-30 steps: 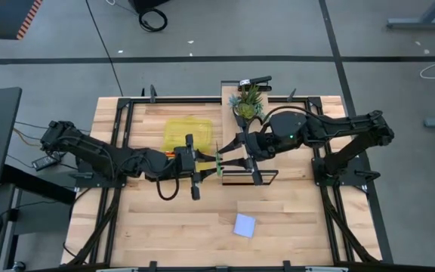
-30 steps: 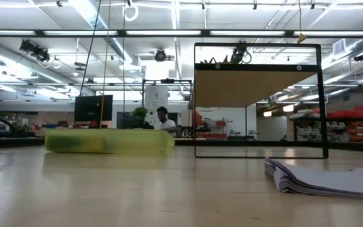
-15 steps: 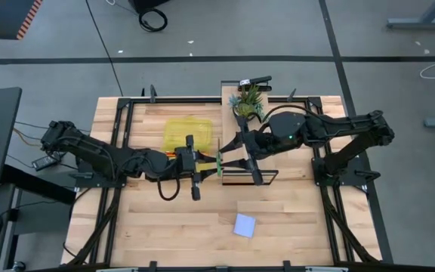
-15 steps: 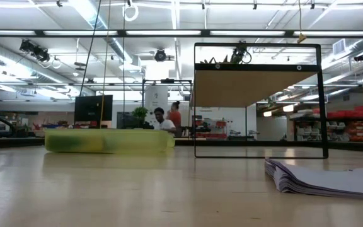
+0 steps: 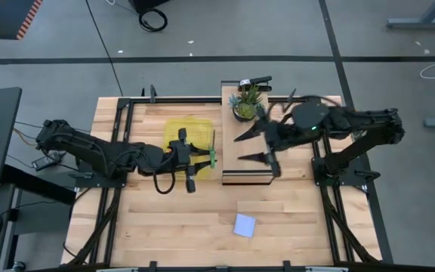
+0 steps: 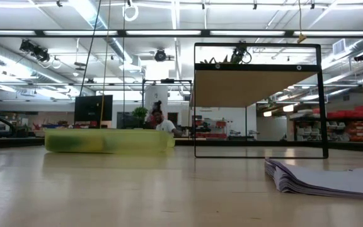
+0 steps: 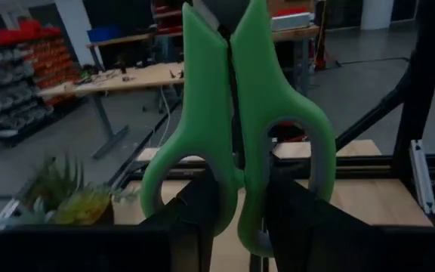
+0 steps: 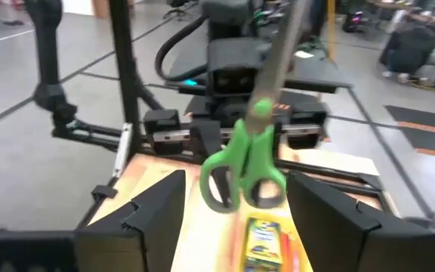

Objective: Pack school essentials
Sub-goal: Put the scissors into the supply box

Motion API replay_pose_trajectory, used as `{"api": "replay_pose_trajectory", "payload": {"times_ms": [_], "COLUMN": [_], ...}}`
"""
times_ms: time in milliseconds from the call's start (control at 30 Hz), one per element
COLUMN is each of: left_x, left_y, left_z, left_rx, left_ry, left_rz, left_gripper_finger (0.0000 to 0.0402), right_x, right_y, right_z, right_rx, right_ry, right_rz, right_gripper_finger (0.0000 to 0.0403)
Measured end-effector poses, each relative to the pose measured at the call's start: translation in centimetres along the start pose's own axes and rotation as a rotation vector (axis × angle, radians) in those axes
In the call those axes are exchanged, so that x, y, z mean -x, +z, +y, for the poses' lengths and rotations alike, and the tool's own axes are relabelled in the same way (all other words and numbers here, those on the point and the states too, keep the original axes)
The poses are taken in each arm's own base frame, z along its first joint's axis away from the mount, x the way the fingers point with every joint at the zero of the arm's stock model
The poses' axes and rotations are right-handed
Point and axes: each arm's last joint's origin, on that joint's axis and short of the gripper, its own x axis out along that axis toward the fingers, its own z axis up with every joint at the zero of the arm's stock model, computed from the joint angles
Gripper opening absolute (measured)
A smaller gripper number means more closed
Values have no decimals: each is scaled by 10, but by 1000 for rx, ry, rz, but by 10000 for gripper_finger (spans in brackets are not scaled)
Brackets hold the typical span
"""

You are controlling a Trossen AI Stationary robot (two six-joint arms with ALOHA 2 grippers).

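Green-handled scissors (image 5: 212,151) hang in the air over the right edge of the translucent yellow case (image 5: 186,134), with my left gripper (image 5: 201,157) shut on them. My right gripper (image 5: 246,148) stands open to their right, above the wooden shelf top (image 5: 248,170), touching nothing. In the right wrist view the scissors (image 8: 245,172) show between its spread fingers, farther off. A yellow-green crayon box (image 8: 266,237) lies below them in the case. The light blue sticky-note pad (image 5: 245,224) lies flat near the table's front edge. My left gripper pinches the scissors by the green handles (image 7: 240,198), where the two finger loops meet, between its two fingers. The fingers come level from the table's left and lie across the scissors. The scissors are lifted clear, with the blades slanting up toward the far edge.
A potted green plant (image 5: 246,103) stands on the far end of the black-framed shelf (image 6: 260,101). Black rails run along the table's far and side edges. Bare wood lies around the pad (image 6: 326,180). People move in the room beyond the table.
My right gripper has opened, let go of the scissors and drawn back toward the table's right edge, rising a little. The scissors stay in my left gripper, lifted clear.
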Motion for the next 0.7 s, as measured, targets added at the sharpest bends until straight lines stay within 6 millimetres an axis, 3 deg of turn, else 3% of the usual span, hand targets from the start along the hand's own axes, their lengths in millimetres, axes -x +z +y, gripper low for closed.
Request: {"api": "replay_pose_trajectory", "payload": {"times_ms": [433, 700], "left_x": [5, 7], "left_y": [-40, -59], "left_z": [27, 44], "left_rx": [-60, -86], "left_ry": [-3, -40], "left_rz": [422, 624], "left_gripper_finger": [99, 94], "right_x": [80, 111], "right_y": [5, 4], "right_z": [-8, -10], "right_rx": [2, -47], "right_ry": [-146, -172], "right_rz": [-3, -24], "right_gripper_finger": [237, 237]}}
